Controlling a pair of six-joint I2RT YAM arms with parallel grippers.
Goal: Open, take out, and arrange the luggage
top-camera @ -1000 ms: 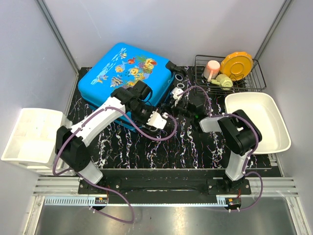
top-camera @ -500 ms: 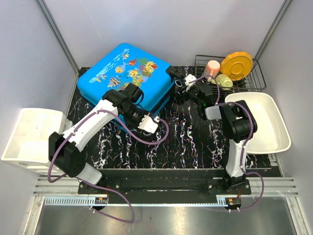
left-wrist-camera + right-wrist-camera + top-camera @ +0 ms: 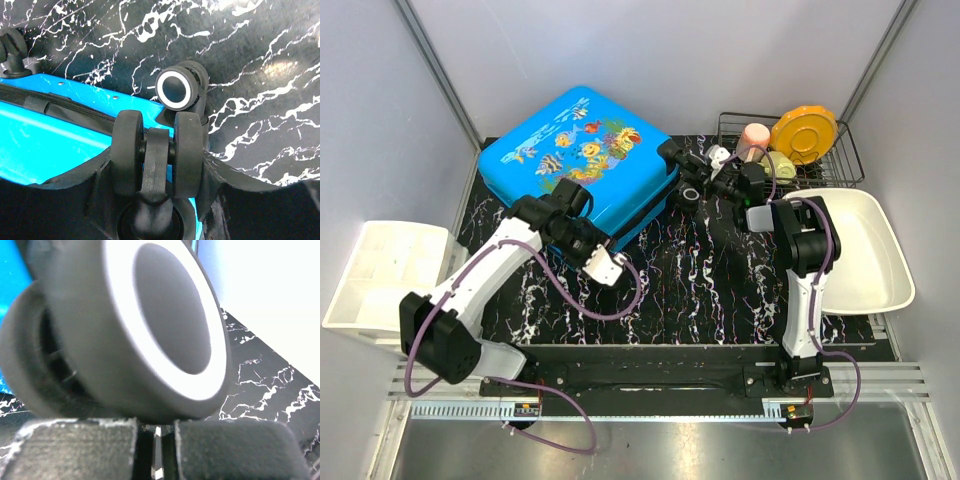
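Observation:
The luggage is a bright blue hard-shell suitcase with a fish print. It lies flat and closed at the back left of the table. My left gripper is at its near edge. In the left wrist view this gripper is shut on a black twin wheel of the luggage, with a second white-ringed wheel beyond. My right gripper is at the suitcase's right corner by its wheels. In the right wrist view its fingers are nearly together, right under a large white-ringed wheel.
A wire rack at the back right holds an orange plate, a pink cup and a green item. A white bin stands at the right and another white bin at the left. Walls close in the back.
The luggage has slid and turned toward the back left. My left gripper moved left with it. My right gripper reached back and right, staying at the wheels.

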